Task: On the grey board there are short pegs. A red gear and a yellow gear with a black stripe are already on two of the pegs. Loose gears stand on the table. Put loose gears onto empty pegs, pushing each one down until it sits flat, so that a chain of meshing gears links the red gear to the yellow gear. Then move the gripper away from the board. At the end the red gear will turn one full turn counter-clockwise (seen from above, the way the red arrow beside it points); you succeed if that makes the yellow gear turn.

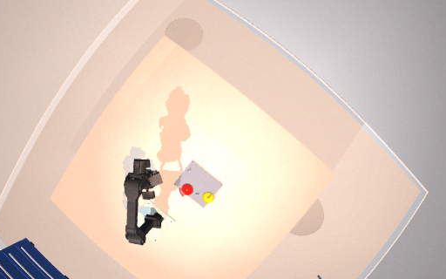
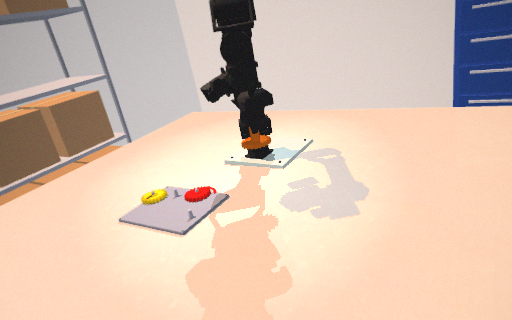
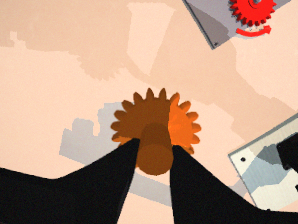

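The grey board (image 1: 204, 176) (image 2: 154, 220) (image 3: 220, 12) lies on the table. The red gear (image 1: 186, 187) (image 2: 198, 194) (image 3: 253, 9) and the striped yellow gear (image 1: 208, 197) (image 2: 153, 196) sit on it. One empty peg (image 1: 197, 193) (image 2: 176, 193) stands between them; another peg (image 1: 189, 169) (image 2: 190, 215) stands off to the side. My gripper (image 3: 154, 148) is shut on the upright knob of an orange gear (image 2: 256, 143) (image 3: 184, 125), held level above the table, away from the board. The arm hides this gear in the top view. I see no other loose gear.
The arm's pale base plate (image 1: 165, 227) (image 2: 297, 151) (image 3: 250, 186) lies on the table beside the board. The red curved arrow (image 3: 254, 33) is next to the red gear. Shelving with boxes (image 2: 14, 145) and a blue cabinet (image 2: 497, 55) stand beyond the table.
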